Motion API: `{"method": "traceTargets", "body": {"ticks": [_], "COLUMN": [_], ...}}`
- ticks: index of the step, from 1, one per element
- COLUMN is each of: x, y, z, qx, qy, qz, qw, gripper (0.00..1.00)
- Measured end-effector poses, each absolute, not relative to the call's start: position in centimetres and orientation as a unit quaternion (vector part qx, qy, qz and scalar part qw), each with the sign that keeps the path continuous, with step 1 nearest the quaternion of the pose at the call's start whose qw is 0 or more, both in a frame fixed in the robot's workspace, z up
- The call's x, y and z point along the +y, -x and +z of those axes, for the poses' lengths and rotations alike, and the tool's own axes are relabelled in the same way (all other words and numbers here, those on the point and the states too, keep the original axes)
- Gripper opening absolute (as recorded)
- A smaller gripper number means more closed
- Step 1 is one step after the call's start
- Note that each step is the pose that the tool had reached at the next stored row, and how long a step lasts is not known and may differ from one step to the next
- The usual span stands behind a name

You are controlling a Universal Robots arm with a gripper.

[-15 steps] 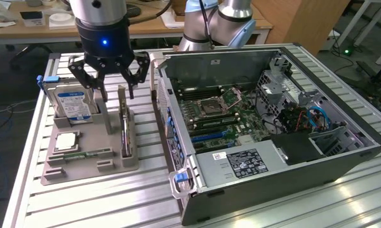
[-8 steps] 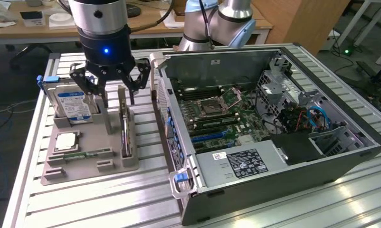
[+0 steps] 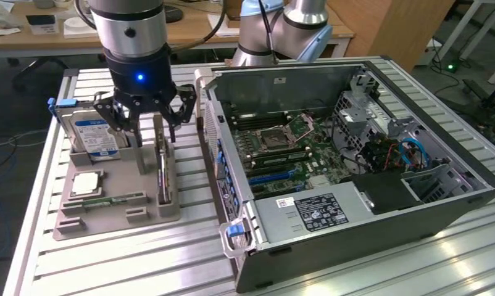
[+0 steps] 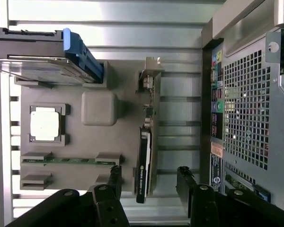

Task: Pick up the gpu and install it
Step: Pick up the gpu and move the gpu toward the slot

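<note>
The tool point(image 3: 149, 130) hangs spread wide and empty, one finger on either side above the gpu point(image 3: 162, 169). The gpu stands on edge in the grey tray point(image 3: 107, 216) on the table point(image 3: 91, 265), beside the open computer case point(image 3: 445, 206).

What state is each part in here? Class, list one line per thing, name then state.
gpu: standing on edge in its tray slot, not picked up.
hard drive: upright in its tray slot.
processor chip: lying flat in its tray recess.
memory stick: lying in the tray.
computer case: side open, motherboard exposed.
pincer: open, above the gpu.
</note>
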State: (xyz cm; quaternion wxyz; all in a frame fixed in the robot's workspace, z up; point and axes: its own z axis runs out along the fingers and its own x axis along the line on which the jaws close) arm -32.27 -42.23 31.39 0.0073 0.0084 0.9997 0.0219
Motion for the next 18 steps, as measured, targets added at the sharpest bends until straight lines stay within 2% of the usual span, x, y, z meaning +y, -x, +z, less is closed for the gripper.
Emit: {"method": "traceTargets", "body": {"ticks": [18], "x": [-42.2], "y": [32.2], "z": [28.1], "qx": [1.000], "qy": [-0.008], "qz": [0.021], "qw": [0.007], "gripper": [0.59]}}
